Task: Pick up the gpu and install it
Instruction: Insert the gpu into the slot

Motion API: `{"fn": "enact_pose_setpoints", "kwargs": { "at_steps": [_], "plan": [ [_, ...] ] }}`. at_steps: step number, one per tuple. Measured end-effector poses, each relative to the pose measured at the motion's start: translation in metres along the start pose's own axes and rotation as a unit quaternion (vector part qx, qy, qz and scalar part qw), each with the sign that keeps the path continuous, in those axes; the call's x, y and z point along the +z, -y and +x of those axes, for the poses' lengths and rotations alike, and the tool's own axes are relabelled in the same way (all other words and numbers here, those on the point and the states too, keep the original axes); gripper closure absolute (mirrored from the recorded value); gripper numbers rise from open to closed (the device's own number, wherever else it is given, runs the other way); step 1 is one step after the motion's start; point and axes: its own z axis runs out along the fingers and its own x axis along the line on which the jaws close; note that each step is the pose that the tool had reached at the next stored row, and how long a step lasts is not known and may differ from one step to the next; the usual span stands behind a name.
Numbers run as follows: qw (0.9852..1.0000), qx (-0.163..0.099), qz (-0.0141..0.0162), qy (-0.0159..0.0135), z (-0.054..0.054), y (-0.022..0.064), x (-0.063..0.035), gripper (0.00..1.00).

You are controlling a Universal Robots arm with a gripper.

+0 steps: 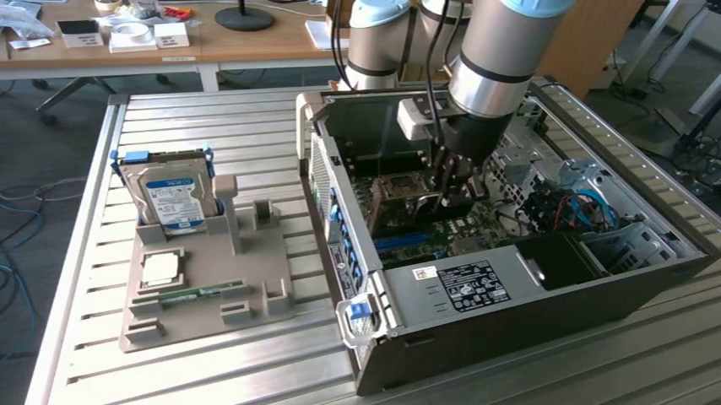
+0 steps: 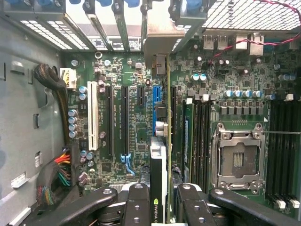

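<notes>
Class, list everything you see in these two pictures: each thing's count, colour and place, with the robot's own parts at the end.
computer case: one, dark grey, open on the table
motherboard: one, green, inside the case
processor socket: one, silver, on the motherboard
gpu: one, dark with green edge, upright over the slots, between the claw's fingers
tray: one, beige, on the table, to the exterior view's left of the case
hard drive: one, silver with blue-white label, standing in the tray
processor: one, silver, flat on the tray
memory stick: one, green, lying in the tray
arm: one, grey, reaching into the case
claw: one, black, shut on the gpu
</notes>
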Motion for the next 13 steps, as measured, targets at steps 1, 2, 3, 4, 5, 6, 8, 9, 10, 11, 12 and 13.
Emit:
{"fn": "enact_pose_setpoints", "kwargs": {
  "at_steps": [1,2,3,4,5,6,8,9,10,11,12,13],
  "plan": [
    [1.0000,0.000,0.0000,0.0000,0.0000,-0.0007,0.0001,0.73],
    [1.0000,0.000,0.0000,0.0000,0.0001,-0.0013,0.0001,0.73],
    [1.0000,0.000,0.0000,0.0000,0.0001,-0.0019,0.0002,0.73],
    [1.0000,0.000,0.0000,0.0000,0.0001,-0.0026,0.0002,0.73],
    [1.0000,0.000,0.0000,0.0000,0.0001,-0.0033,0.0003,0.73],
    [1.0000,0.000,0.0000,0.0000,0.0001,-0.0040,0.0004,0.73],
    [1.0000,0.000,0.0000,-0.0001,0.0003,-0.0052,0.0009,0.73],
    [1.0000,0.000,0.0000,0.0000,0.0003,-0.0055,0.0015,0.73],
    [1.0000,0.000,0.0000,0.0000,0.0003,-0.0058,0.0024,0.73],
    [1.0000,0.000,0.0000,0.0000,0.0003,-0.0060,0.0034,0.73],
    [1.0000,0.000,0.0000,0.0000,0.0004,-0.0063,0.0044,0.73],
    [1.0000,0.000,0.0000,0.0000,0.0005,-0.0065,0.0053,0.73]
  ]
}}
